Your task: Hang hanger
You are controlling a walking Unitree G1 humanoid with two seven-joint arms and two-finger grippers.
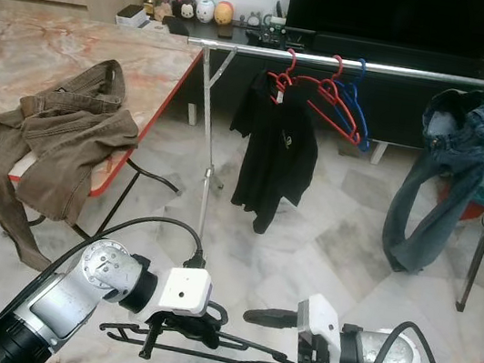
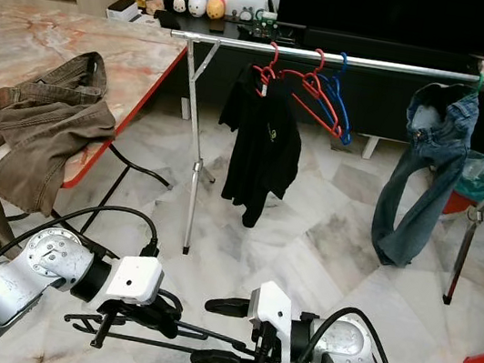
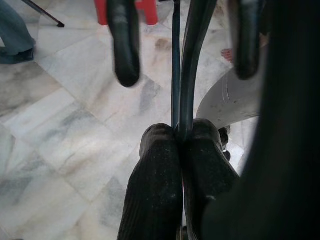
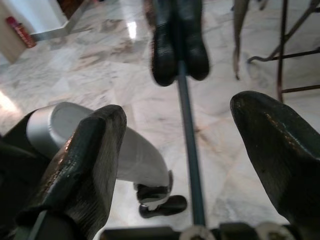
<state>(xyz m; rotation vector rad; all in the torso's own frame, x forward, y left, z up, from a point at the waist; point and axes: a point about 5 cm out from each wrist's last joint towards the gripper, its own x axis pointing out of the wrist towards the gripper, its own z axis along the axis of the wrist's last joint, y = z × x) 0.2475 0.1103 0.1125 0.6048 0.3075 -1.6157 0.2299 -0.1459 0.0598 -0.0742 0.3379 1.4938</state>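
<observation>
Black hanger [image 1: 199, 333], likely light, stiff, thin-wired: left claw [image 1: 185, 326] is pinching its bar while right claw [image 1: 267, 344] is straddling it wide, ungripped.

A pair of brown trousers [image 1: 55, 143] drapes over the marble table's [image 1: 21, 64] edge at nine o'clock. At twelve, a black T-shirt [image 1: 275, 150] hangs; blue jeans [image 1: 442, 167] hang at two o'clock

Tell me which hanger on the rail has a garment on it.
The leftmost red hanger, carrying the black shirt. The other red hanger and the blue hanger beside it on the rail hang bare.
</observation>
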